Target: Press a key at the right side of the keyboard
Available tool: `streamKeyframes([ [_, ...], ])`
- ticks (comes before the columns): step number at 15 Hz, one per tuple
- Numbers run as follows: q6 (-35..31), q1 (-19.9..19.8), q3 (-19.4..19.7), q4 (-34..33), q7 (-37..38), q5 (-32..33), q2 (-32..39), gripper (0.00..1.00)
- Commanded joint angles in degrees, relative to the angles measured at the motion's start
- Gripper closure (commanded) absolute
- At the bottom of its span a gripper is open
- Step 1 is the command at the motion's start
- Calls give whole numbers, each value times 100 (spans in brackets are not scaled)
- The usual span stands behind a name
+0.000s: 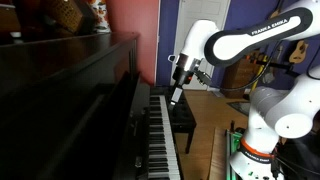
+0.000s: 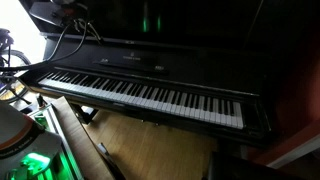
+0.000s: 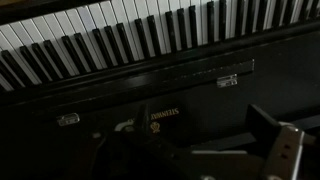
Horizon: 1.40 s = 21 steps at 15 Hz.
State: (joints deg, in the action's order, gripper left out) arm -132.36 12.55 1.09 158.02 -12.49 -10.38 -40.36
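Overhead, arm bent, end effector (image 1: 176, 92) above keyboard (image 1: 160, 135), gripper open

a home music room: upright piano (image 2: 150, 60), hanging guitars (image 1: 297, 48), red wall (image 1: 130, 18)

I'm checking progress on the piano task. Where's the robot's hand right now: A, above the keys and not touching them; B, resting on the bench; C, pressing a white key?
A: in an exterior view the hand hangs above the keyboard, clear of it.
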Motion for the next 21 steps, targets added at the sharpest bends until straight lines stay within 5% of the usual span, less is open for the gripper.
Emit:
streamKeyframes([
  [1,24,-11,-10,33,-1,-5,6,0],
  [8,24,-11,-11,104,-1,-4,27,0],
  [16,876,-808,1254,-362,-1936,886,726,0],
  [21,626,-1321,1941,-682,-3418,1378,1584,0],
])
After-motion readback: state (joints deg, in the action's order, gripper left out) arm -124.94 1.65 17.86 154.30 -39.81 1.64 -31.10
